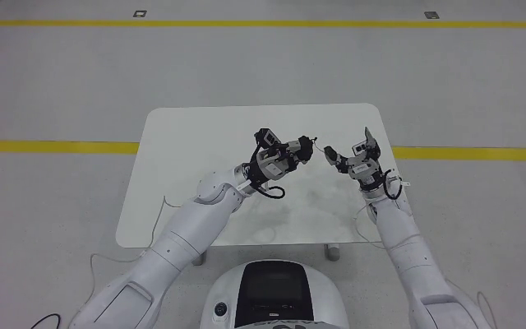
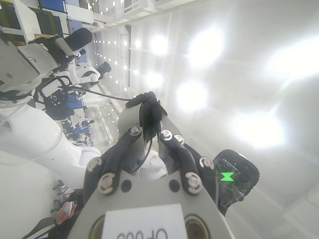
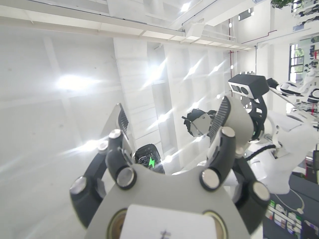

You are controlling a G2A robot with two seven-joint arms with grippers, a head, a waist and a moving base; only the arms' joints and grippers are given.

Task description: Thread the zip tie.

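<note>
Zip tie [image 3: 190, 122] pinched in left end effector [image 2: 147, 100] (fingers closed); right end effector [image 3: 173, 107] gapes wide, empty.

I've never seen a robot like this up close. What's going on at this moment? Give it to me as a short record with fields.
Surface: white table, with both arms raised above it
Left end effector: shut, apparently pinching a thin zip tie
Right end effector: open, holding nothing, facing the left one
Spacing: the two end effectors are near each other but not touching
Threading: the tie is too thin to tell how far along it is
</note>
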